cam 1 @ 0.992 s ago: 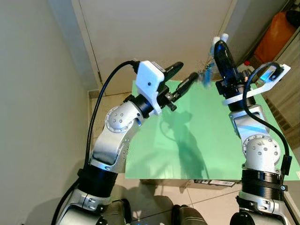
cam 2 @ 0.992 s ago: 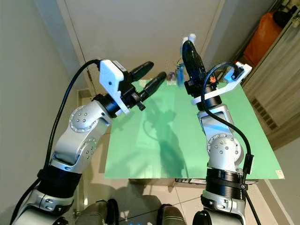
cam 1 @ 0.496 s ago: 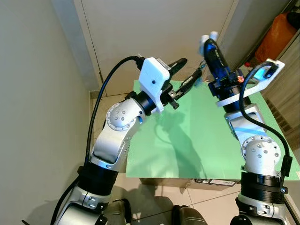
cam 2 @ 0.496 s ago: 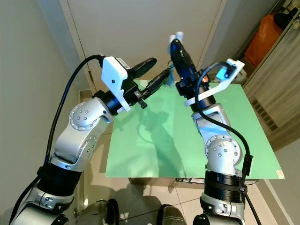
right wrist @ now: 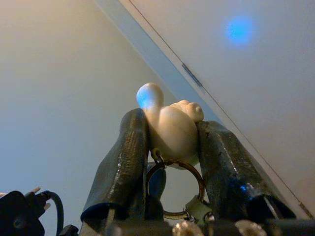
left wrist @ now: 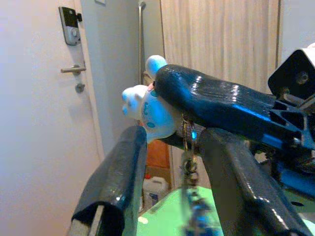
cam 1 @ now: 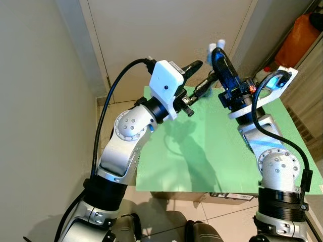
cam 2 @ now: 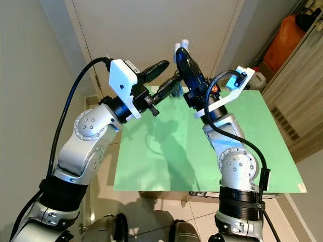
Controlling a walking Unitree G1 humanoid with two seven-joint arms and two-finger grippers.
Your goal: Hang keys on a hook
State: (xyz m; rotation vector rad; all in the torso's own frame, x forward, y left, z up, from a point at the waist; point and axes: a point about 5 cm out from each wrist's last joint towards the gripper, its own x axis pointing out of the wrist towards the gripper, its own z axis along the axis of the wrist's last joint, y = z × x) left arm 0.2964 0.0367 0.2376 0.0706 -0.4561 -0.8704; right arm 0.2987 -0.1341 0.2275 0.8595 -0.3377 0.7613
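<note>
Keys [left wrist: 189, 196] on a ring and short chain hang below a small white figurine charm [right wrist: 172, 129], and the right hand [right wrist: 172, 162] clamps that charm between its two fingers, raised above the green worktop [cam 1: 212, 156].

Left eye view: the right hand [cam 1: 218, 53] points up toward 11 o'clock with the white charm [cam 1: 216, 44] peeking out at its tip. The left hand [cam 1: 199, 75] reaches in from 9 o'clock, fingers parted, its tips just beside the right hand. A pale door [cam 1: 166, 30] stands behind both; no hook can be made out.

Right eye view: same arrangement, the two hands meeting over the worktop's far edge, an orange container [cam 2: 285, 35] off at 2 o'clock.

Left wrist view: the left hand's two fingers [left wrist: 118, 182] stand apart on either side of the dangling chain, not touching it. The charm [left wrist: 145, 105] sits above them.

Right wrist view: the metal ring [right wrist: 174, 189] hangs free just under the gripped charm.

Judging by looks, the bunch is light but loose: chain and keys will swing, and the smooth, rounded charm could slip. For hanging, the stiff ring seems the part to present to a hook, so a hold on the charm or the chain just below it would leave the ring open.
</note>
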